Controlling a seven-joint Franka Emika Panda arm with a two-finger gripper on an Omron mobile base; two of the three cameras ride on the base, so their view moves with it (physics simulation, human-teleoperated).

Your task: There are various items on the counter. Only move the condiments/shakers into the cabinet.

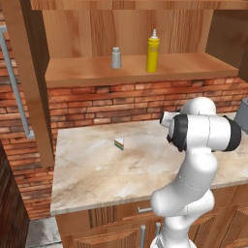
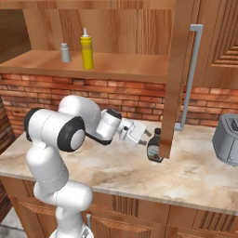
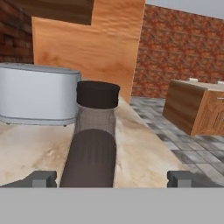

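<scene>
Your cabinet (image 2: 116,65) already carries the yellow squeeze bottle (image 2: 86,49) and the grey shaker (image 2: 65,52) upright on its plank shelf, with its open door (image 2: 173,79) hanging down at the right end. Below it, the table (image 1: 97,169) holds the toaster (image 2: 228,139) at the far right and the rainbow wedge (image 1: 119,143) out in the open. The dark bottle (image 2: 154,146) stands upright on the table just at the door's lower edge, its long axis vertical. Your end effector (image 2: 148,137) sits level with it, reaching sideways, fingers (image 3: 42,178) spread wide to either side of the bottle's body (image 3: 92,148), not yet pinching. The bottle lies straight ahead between them. Mind the door edge close beside it and the toaster (image 3: 37,94) beyond.
</scene>
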